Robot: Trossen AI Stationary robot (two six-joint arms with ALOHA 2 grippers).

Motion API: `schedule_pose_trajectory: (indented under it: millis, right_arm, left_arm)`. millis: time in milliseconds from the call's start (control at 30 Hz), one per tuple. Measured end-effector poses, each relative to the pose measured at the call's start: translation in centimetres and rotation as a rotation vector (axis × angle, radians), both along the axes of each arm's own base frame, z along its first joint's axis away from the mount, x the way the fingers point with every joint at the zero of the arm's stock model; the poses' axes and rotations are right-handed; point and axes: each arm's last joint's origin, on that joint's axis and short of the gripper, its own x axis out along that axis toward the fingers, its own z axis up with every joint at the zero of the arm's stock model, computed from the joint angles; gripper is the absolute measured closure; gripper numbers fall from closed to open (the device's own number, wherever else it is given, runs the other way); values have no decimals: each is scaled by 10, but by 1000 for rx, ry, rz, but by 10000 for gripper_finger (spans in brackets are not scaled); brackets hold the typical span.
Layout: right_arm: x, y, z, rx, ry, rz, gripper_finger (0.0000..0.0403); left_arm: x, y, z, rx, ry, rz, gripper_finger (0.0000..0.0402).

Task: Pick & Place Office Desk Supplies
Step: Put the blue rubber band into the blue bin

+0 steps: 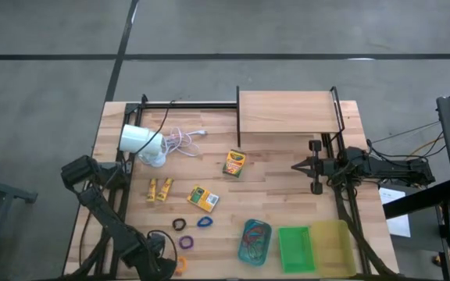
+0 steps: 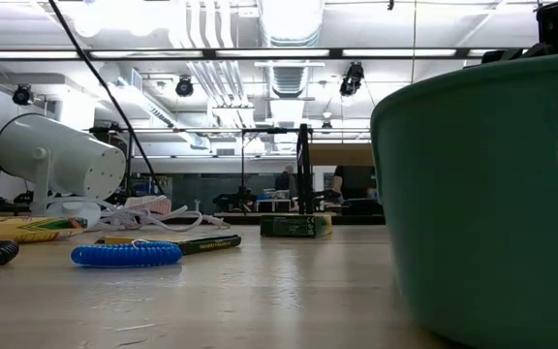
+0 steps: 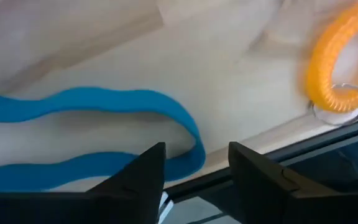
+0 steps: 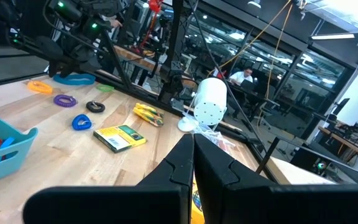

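Observation:
My left gripper [image 3: 194, 167] hangs open over the table's near left edge, pointing steeply down. Its fingertips stand on either side of the curved end of a flat blue band loop [image 3: 92, 134]; I see no touch. An orange coil loop [image 3: 331, 68] with a key ring lies beside it. Purple [image 1: 186, 243], black [image 1: 179, 225] and blue [image 1: 204, 222] coil loops, two crayon boxes [image 1: 203, 198] [image 1: 234, 163] and small yellow pieces [image 1: 160, 189] lie flat on the table. My right gripper [image 4: 192, 152] waits shut at the right side.
A white lamp [image 1: 139, 140] with its cord lies at the far left. A wooden shelf [image 1: 287, 112] stands at the far edge. Teal [image 1: 254, 240], green [image 1: 294, 248] and yellow [image 1: 330, 246] trays line the near right edge; the teal one holds loops.

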Motion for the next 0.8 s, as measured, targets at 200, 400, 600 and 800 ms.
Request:
schedule_pose_trajectory:
  millis: [200, 400, 600, 800]
  right_arm:
    - [0, 0, 0, 0, 0, 0, 394]
    - [0, 0, 0, 0, 0, 0, 394]
    - [0, 0, 0, 0, 0, 0, 394]
    - [0, 0, 0, 0, 0, 0, 394]
  left_arm:
    - [-1, 3, -3, 14, 0, 4, 266]
    - [-1, 4, -5, 24, -11, 10, 306]
    - [0, 4, -5, 24, -15, 11, 348]
    - [0, 3, -5, 19, -27, 14, 389]
